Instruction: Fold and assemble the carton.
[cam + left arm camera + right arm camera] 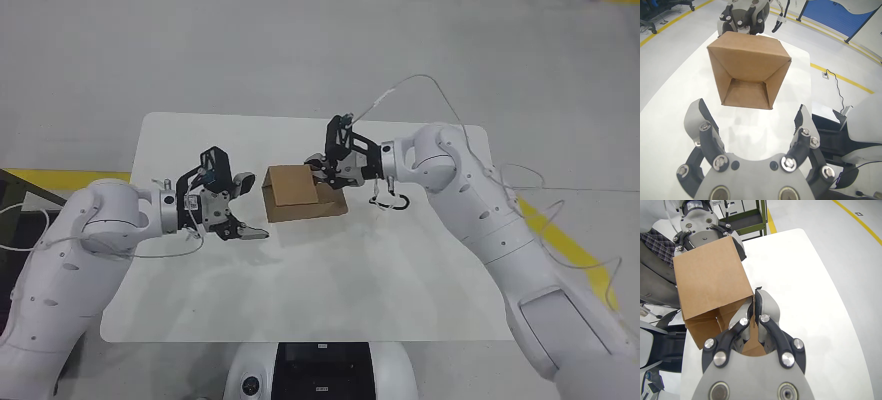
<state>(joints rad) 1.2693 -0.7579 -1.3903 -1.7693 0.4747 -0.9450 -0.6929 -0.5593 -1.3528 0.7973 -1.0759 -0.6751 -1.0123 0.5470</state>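
A brown cardboard carton (298,193) is held on its side in the air above the middle of the white table (300,290). The end toward my left gripper has its flaps folded inward, leaving a square hollow (746,91). My left gripper (751,111) hangs open a short way in front of that end, its fingers apart and touching nothing. From the other end, my right gripper (754,302) is shut on the carton's side wall (711,279) at its open edge, one finger inside and one outside. In the top view the right gripper (322,172) is at the carton's far right corner, and the left gripper (240,215) is to its left.
A black cable hook (392,200) dangles beside the right wrist over the table. The table's front half and far left are bare white surface. Beyond the table edge lie a grey floor with yellow lines (840,75) and a green shelf frame (753,220).
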